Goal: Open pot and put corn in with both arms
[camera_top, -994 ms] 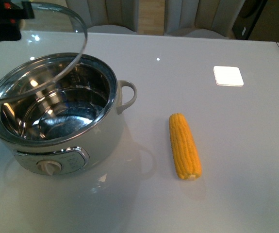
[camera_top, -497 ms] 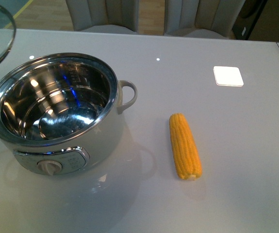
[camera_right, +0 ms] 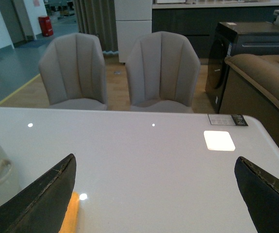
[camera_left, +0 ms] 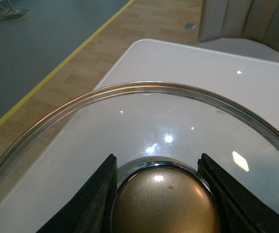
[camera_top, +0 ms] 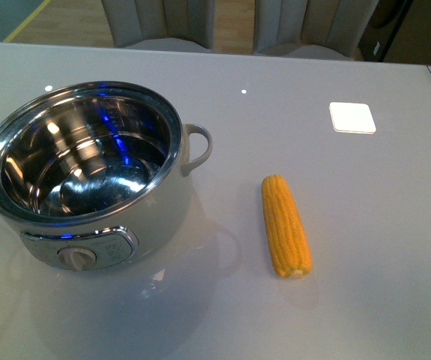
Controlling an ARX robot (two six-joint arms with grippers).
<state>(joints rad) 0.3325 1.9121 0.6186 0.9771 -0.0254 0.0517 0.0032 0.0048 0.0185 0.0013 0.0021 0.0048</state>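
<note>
Corn: the corn lies bare on the table, right of the pot and apart from it, nearer the near edge than the far one, its length running from far edge to near edge, cut end nearest.
Corn and right fingers: in the right wrist view only an orange sliver of it shows, just beside one of the right fingers. I cannot tell whether they touch.
Right fingers: spread wide, with nothing but table between them.
Left fingers: the left fingers are clenched on the brassy knob of the glass lid, one on each side.
Pot: uncovered, toward the near left corner, steel bowl empty, dial panel facing the near edge.
Lid: over the table near a rounded corner, with wooden floor beyond. Whether it touches the table cannot be told.
Front view only: the whole corn and the inside of the pot.
Left wrist view only: the lid and its knob.
Right wrist view only: the tops of two grey chairs past the far edge. It shares the white square near the far right corner with the front view.
</note>
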